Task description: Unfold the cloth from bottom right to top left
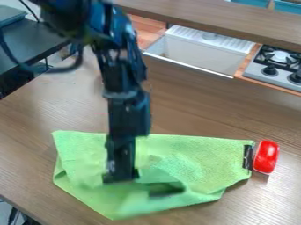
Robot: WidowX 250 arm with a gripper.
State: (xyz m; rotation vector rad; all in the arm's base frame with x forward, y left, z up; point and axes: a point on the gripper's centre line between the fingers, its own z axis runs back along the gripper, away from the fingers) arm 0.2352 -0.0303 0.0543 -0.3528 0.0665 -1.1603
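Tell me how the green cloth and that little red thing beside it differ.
The cloth is soft and creased, its lower part folded; the red thing looks firm and rounded.
The cloth has a matte, fuzzy surface, while the red thing is glossy with a bright highlight.
The cloth covers far more of the table than the red thing does.
Both are brightly coloured and lie on the wooden table.

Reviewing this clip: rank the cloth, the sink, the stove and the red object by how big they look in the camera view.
Largest to smallest, as seen:
1. Green cloth
2. Sink
3. Stove, judged by its visible part, as the right edge cuts it off
4. Red object
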